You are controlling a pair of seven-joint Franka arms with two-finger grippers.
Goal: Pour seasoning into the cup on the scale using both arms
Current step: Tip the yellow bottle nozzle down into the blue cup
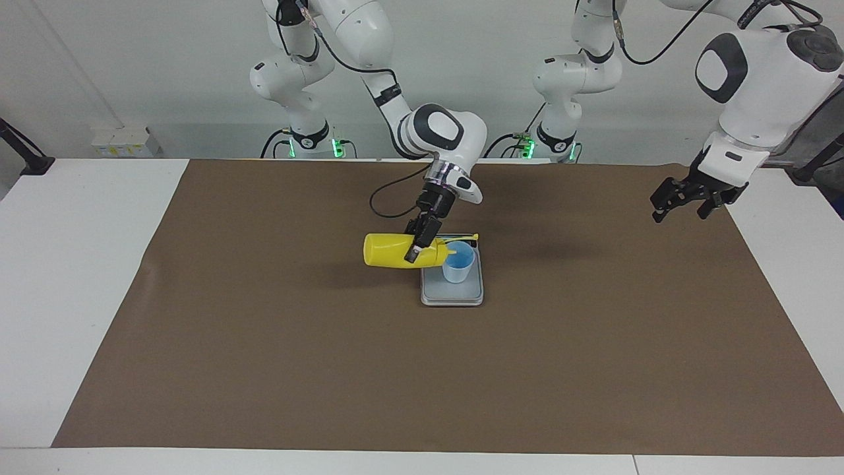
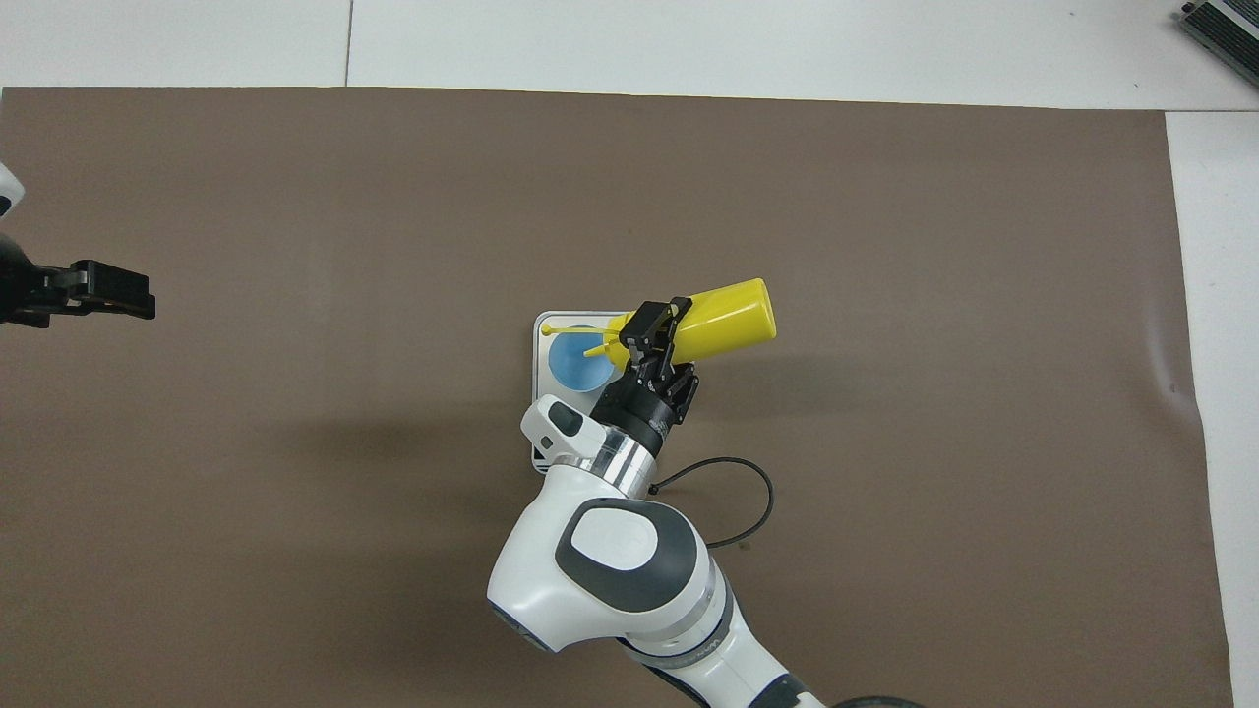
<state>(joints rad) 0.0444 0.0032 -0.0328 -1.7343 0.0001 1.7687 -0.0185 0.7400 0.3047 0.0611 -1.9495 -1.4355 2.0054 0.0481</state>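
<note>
My right tool (image 1: 422, 245) is clamping the seasoning (image 1: 389, 251) on its side, nozzle over the cup (image 1: 457, 262) on the scale (image 1: 452, 292). My left tool (image 1: 679, 198) is hanging apart over the desk's (image 1: 79, 264) end, arm waiting.

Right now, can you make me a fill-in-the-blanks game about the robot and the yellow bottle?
1. The right gripper holds the yellow seasoning bottle tipped on its ____.
2. The bottle's nozzle points into the light blue ____.
3. The cup stands on the silver-grey ____.
4. The left gripper waits over the brown mat with nothing in it, its fingers ____.

Missing words: side; cup; scale; open
</note>
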